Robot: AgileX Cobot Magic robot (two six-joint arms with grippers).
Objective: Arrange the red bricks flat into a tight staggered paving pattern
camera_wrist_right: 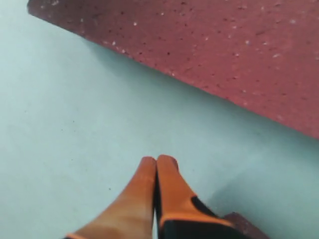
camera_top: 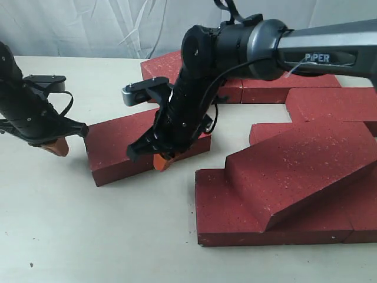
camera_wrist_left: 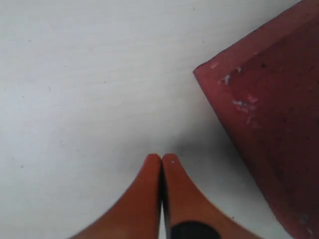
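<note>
Bricks-in-progress notes. Most red bricks (camera_top: pixel 259 88) are sitting grouped on the right half of the table (camera_top: pixel 88 236), and the pattern is looking unfinished. One tilted brick (camera_top: pixel 300 165) is leaning up on its neighbours rather than lying flat. A loose brick (camera_top: pixel 115 147) is lying skewed and apart from the group, between the two arms.

Left gripper (camera_top: pixel 56 147) is hovering low just off that brick's left end, fingers (camera_wrist_left: pixel 144 199) pressed together and holding nothing. Right gripper (camera_top: pixel 164 161) is reaching across the middle to the brick's near edge, its fingers (camera_wrist_right: pixel 139 199) likewise pressed shut; contact with the brick I cannot tell.

Judging the step as nudging this stray brick, using closed fingers as pushers. The next move is calling for squaring it up and pushing it back, away from the camera.
</note>
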